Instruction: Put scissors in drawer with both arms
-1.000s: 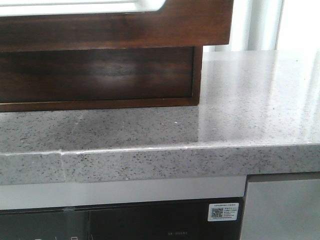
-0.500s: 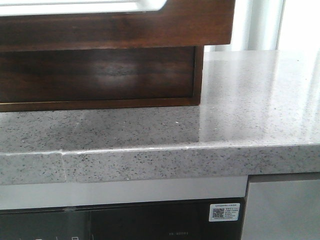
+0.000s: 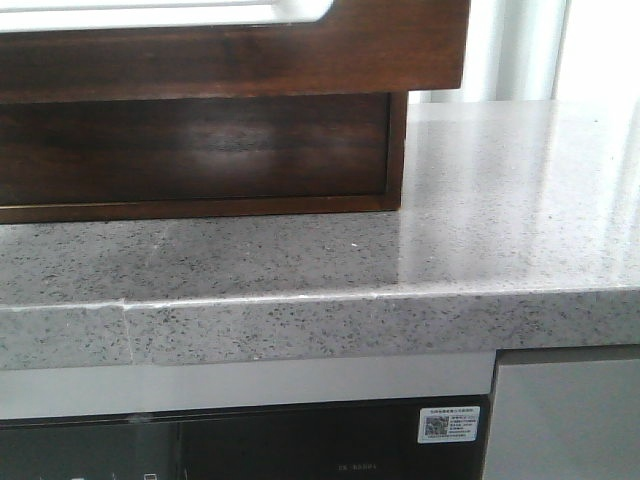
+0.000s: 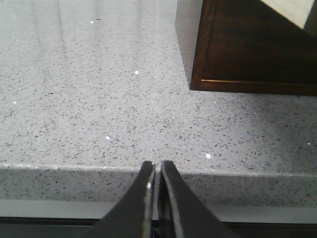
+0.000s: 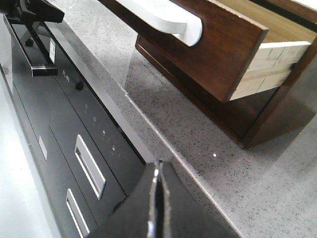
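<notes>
On my right wrist camera, the right gripper [image 5: 156, 198] sits nearest me with its two black fingers pressed flat together and nothing between them. It hangs off the front edge of the counter [image 5: 208, 163], over the dark appliance front [image 5: 74, 129] with its pale recessed handles.

My left wrist camera shows the left gripper [image 4: 156, 191] with its fingers drawn almost together, only a thin slit between the tips, and empty. It too is at the counter's front lip, with the speckled grey stone stretching away ahead of it.

Farther back, the drawer [image 5: 218, 44] stands pulled out of the wooden case [image 5: 277, 109] and overhangs the counter. I see its dark brown glossy front, the white bar handle mounted on it, and its pale wooden side and floor behind. In the front view, the drawer [image 3: 380, 45] fills the top of the frame above the case's dark recess [image 3: 200, 145], and the case rests on the counter [image 3: 500, 200]. A corner of the case [image 4: 247, 49] also shows on the left wrist camera.

I can't find the scissors on any camera; most of the drawer's inside is out of view, so I can't tell whether they lie in there.
</notes>
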Tool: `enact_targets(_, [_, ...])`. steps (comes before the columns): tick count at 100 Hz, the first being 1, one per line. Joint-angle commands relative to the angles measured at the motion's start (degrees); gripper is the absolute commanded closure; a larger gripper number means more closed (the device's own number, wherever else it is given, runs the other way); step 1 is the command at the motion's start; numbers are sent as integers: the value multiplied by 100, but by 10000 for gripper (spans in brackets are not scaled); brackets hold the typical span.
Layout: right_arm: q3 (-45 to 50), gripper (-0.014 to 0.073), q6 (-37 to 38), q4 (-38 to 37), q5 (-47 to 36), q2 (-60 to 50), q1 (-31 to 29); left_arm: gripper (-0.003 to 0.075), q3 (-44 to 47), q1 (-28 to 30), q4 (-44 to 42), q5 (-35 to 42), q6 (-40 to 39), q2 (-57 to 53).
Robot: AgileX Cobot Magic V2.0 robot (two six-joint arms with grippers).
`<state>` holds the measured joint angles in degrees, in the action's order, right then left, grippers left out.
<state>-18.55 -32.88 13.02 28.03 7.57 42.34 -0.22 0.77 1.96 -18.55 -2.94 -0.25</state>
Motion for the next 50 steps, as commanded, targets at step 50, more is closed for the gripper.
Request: enact_targets(50, [938, 640, 1453, -922, -3298, 63, -528, 739, 111, -13, -1, 262, -68, -196])
